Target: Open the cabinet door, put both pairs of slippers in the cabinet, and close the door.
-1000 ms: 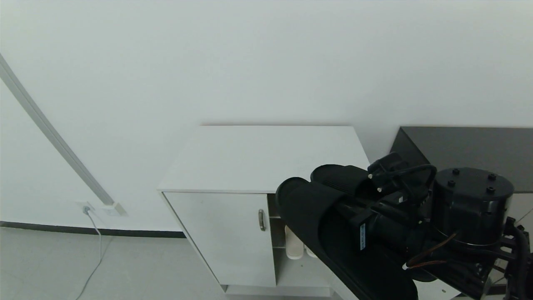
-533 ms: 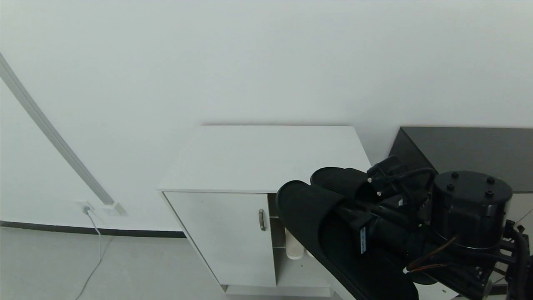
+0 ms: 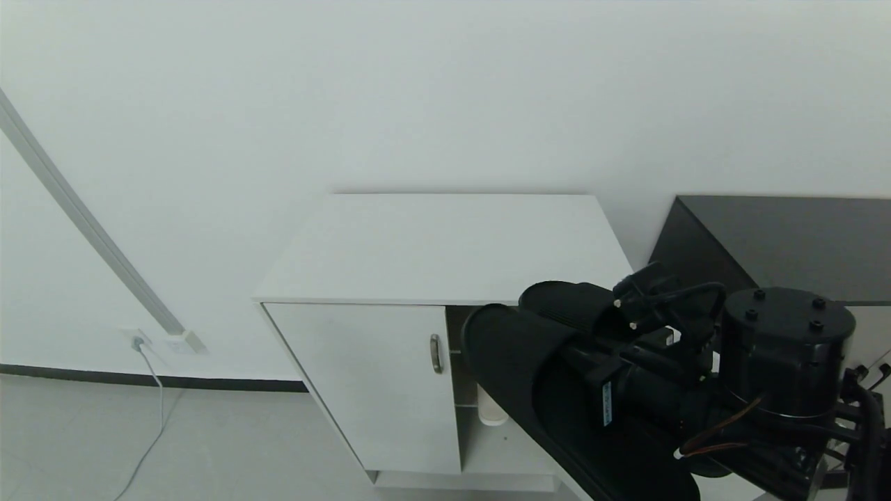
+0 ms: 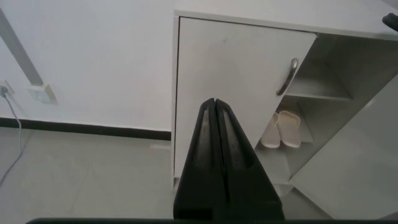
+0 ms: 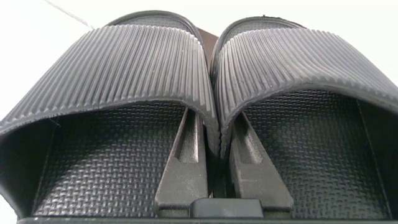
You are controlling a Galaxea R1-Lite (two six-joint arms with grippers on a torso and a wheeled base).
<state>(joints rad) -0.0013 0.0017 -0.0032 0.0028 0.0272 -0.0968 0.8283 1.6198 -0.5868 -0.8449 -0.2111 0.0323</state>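
White wall (image 3: 445, 104); cabinet (image 3: 431, 250) is standing open at right.
Right hand (image 5: 213, 124) is clamping black slippers (image 3: 529, 348) near the opening, left hand (image 4: 215, 102) closed, empty; slide in level, clearing pale slippers (image 4: 281, 127).

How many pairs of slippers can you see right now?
2. The black pair is clamped in the right gripper, in front of the cabinet's open side. The pale pair stands inside the cabinet, below a shelf. The shut door could hide more.
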